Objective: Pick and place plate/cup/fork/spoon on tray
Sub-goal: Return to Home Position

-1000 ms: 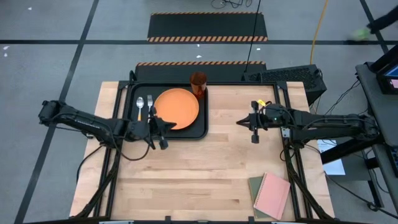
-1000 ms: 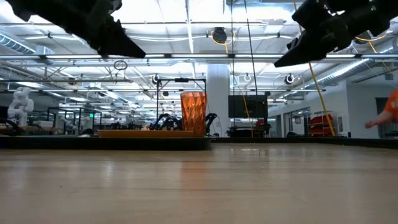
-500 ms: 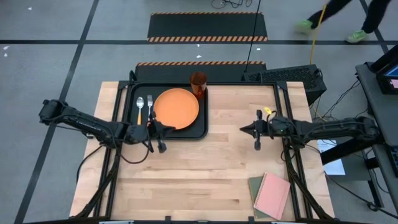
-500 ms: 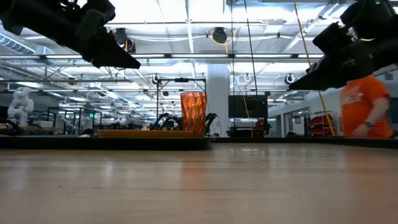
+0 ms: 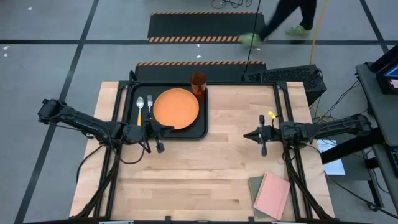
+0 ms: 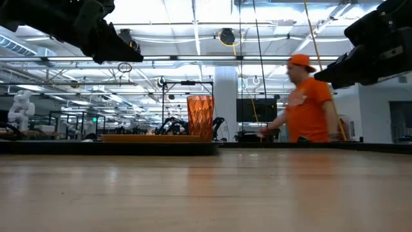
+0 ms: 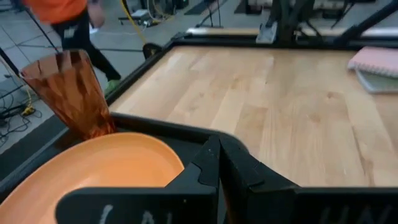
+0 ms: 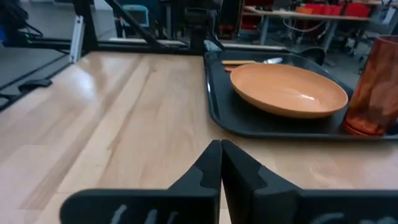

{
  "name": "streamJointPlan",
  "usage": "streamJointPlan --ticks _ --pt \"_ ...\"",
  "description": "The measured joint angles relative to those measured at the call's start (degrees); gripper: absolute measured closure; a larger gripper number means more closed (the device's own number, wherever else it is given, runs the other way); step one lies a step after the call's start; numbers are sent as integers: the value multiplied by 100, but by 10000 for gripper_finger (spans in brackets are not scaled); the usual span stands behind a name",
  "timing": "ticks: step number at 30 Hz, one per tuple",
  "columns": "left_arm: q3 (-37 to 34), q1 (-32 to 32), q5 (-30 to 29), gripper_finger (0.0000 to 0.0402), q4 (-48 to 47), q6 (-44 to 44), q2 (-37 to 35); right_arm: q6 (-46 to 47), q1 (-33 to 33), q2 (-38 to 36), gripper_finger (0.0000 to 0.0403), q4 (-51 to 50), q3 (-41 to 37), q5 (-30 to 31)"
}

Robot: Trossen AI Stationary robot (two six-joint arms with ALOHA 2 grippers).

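Note:
The black tray (image 5: 133,130) lies at the table's far left. On it rest the orange plate (image 5: 176,107), the orange-red cup (image 5: 198,83) upright at its far right corner, and the spoon (image 5: 140,107) and fork (image 5: 150,106) side by side left of the plate. My left gripper (image 5: 163,130) is shut and empty, above the tray's near edge. My right gripper (image 5: 249,135) is shut and empty, over bare table right of the tray. The plate (image 8: 288,90) and cup (image 8: 375,87) also show in the right wrist view.
A pink notebook (image 5: 272,195) on a green one lies at the table's near right corner. A person in an orange shirt (image 6: 308,106) walks beyond the table's far edge. Bare wood lies between the tray and my right gripper.
My right gripper has drawn back toward the table's right and near edges, away from the tray. My left gripper has barely moved. A person has walked across the room behind the table.

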Motion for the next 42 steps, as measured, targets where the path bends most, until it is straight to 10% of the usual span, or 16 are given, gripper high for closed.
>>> streamJointPlan --ticks 42 --pt "0 -2 346 397 -644 705 -1399 -215 56 -2220 403 -851 -296 -671"
